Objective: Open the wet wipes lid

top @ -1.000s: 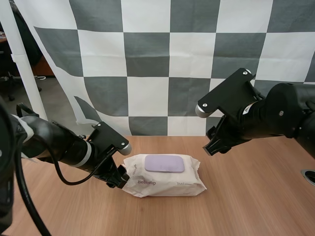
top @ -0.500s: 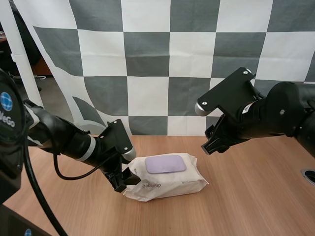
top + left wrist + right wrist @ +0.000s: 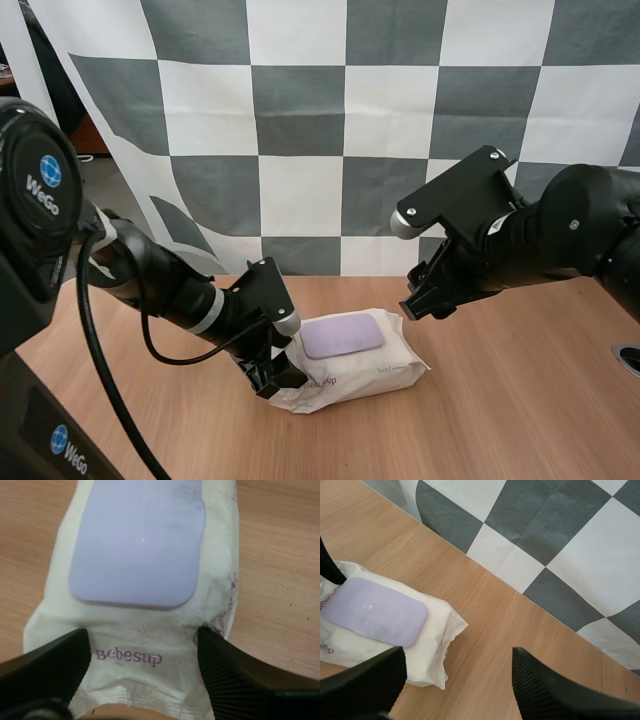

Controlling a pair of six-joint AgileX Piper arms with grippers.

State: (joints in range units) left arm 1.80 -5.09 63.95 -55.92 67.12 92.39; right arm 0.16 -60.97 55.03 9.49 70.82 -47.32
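Observation:
The white pack of wet wipes (image 3: 375, 372) lies on the wooden table, its lilac lid (image 3: 342, 336) flat and closed on top. My left gripper (image 3: 275, 376) is at the pack's left end. In the left wrist view the two fingers stand wide apart with the pack's (image 3: 127, 656) printed end lying between them, just short of the lid (image 3: 140, 545). My right gripper (image 3: 415, 300) hangs above the table, to the right of and behind the pack. In the right wrist view it (image 3: 459, 652) is open and holds nothing, with the pack (image 3: 437, 640) and lid (image 3: 375, 611) off to one side.
The bare wooden table (image 3: 500, 410) stretches right of and in front of the pack. A dark round fitting (image 3: 630, 358) sits at the table's right edge.
My left arm has reached further right and turned, and the pack has shifted right and rotated with it, its right end swinging back. The right gripper has drifted slightly left.

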